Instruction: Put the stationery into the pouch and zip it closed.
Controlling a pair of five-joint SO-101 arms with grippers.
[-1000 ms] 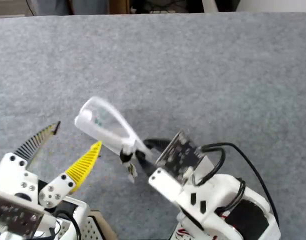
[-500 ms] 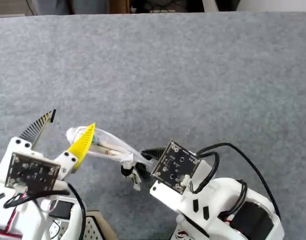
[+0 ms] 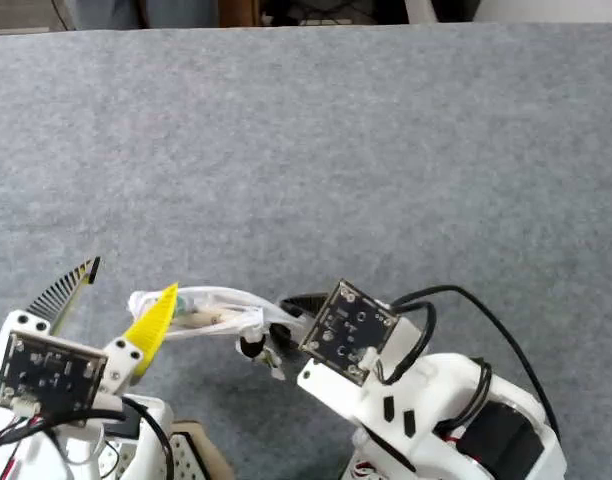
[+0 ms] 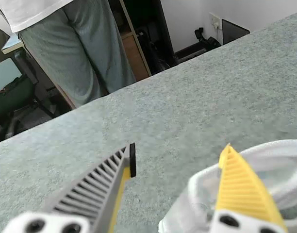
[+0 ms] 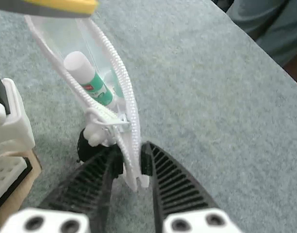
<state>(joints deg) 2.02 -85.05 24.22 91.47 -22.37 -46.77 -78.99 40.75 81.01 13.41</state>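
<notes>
The right gripper (image 5: pixel 131 162) is clamping the zipper end of the clear pouch (image 5: pixel 120 80). The pouch is held above the grey table (image 3: pixel 386 150), stretching away from those jaws toward the left gripper (image 3: pixel 131 280). That gripper is standing spread wide, with its yellow finger (image 4: pixel 240 184) sitting over the pouch's far end; whether they are touching is unclear. A glue stick (image 5: pixel 88 75) is lying inside.

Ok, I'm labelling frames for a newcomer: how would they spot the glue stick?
At the grey table, a clear pouch with a white zipper is pinched at one end by the right pincer. Inside it lies the glue stick: a white-capped tube with a green label, opaque against the see-through pouch.
</notes>
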